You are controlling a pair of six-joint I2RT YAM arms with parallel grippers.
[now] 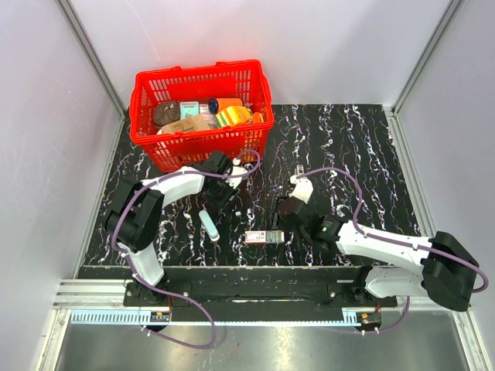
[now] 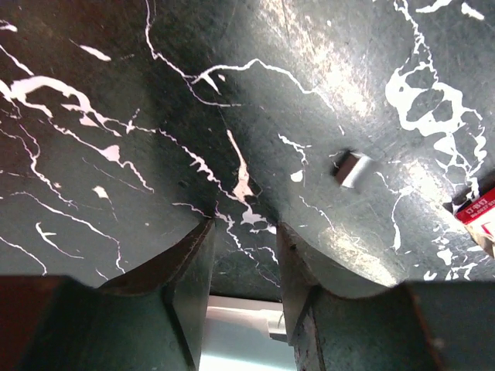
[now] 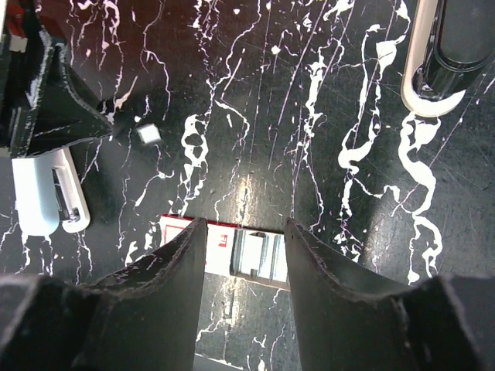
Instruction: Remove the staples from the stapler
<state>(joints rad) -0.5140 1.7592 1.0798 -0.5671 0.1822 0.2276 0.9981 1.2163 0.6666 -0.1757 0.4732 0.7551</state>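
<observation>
Little looks done — the stapler lies ungrasped near the middle of the worktop, just beyond the right gripper, whose jaws, like the left gripper's, are parted and empty — though a small silvery bit between them may be staples.

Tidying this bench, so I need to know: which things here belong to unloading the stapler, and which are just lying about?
Job: stapler; small silvery block, possibly a staple strip.
Lying about: pale blue-white bar; red-and-white box; red basket of oddments.
</observation>
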